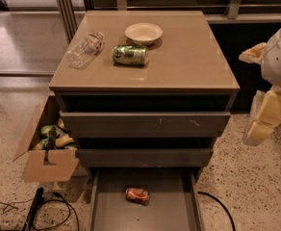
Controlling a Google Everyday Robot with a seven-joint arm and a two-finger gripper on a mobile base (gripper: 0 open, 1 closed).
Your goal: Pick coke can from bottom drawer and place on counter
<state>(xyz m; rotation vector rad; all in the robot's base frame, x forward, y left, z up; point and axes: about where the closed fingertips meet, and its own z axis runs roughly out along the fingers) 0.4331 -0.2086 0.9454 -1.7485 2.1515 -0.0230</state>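
The coke can (137, 196) lies on its side on the grey floor of the bottom drawer (111, 215), which is pulled out at the foot of the cabinet. The counter (188, 57) is the tan top of the cabinet. My gripper (261, 125) hangs at the right edge of the view, beside the cabinet higher than the counter top, well above and to the right of the coke can and holding nothing that I can see.
On the counter lie a green can (130, 55), a clear plastic bottle (85, 48) and a white bowl (143, 33). An open cardboard box (49, 162) with items stands on the floor left of the cabinet. Cables (44, 211) lie at bottom left.
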